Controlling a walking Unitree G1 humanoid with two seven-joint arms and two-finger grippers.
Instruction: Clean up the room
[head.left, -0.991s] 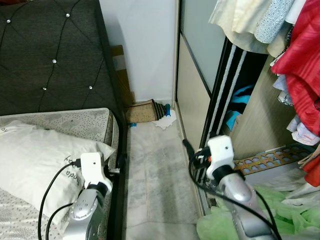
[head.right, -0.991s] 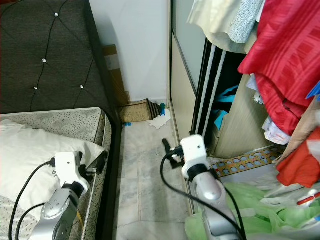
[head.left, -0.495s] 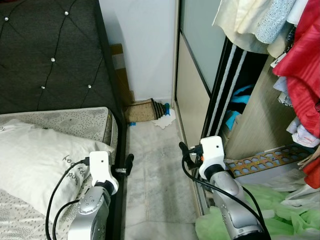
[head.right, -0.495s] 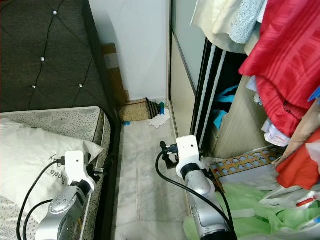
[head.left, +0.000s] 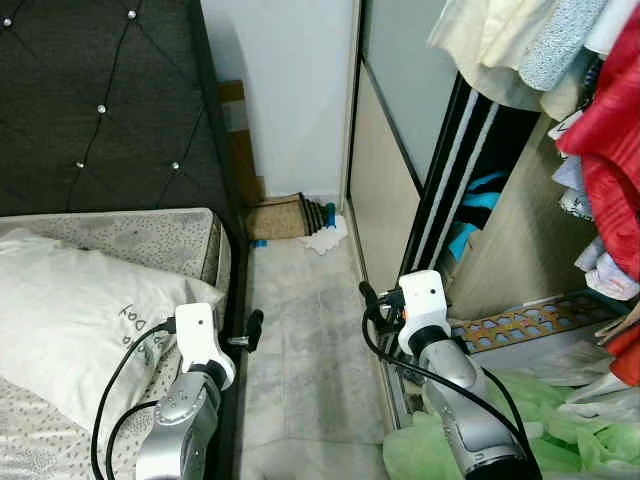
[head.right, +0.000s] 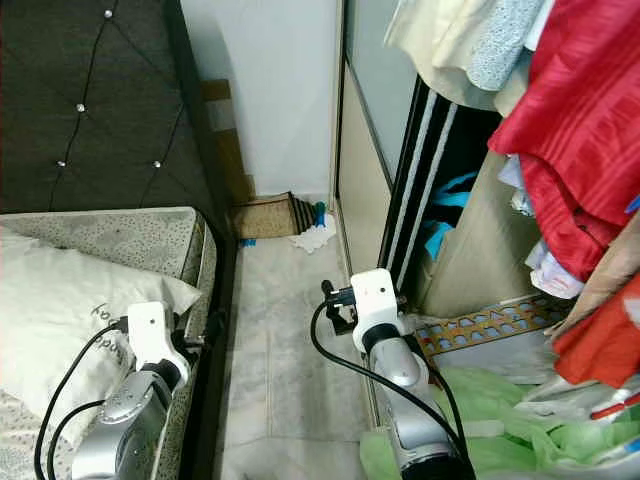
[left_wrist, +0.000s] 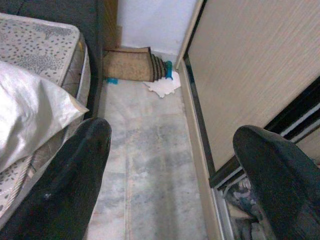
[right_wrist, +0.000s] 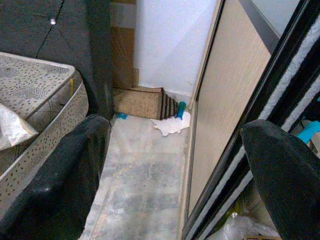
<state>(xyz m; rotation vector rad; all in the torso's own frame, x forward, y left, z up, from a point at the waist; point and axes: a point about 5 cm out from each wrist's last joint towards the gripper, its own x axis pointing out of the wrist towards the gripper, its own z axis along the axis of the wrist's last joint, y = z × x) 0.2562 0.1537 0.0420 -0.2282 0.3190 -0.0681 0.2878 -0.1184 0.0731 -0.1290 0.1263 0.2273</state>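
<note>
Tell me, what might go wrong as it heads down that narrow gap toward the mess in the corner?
The left gripper hangs close to the bed frame and could knock it. The right gripper is near the wardrobe door and may scrape it. The white rag on the floor could make a foot slip.

A strip of floor (head.left: 310, 340) runs between the bed (head.left: 150, 240) on the left and the wardrobe (head.left: 400, 180) on the right. At its far end, against the wall (head.left: 290, 90), a rolled mat (head.left: 285, 218) lies with a crumpled cloth (head.left: 326, 238) just beside it. A pillow (head.left: 70, 330) lies on the bed.
</note>
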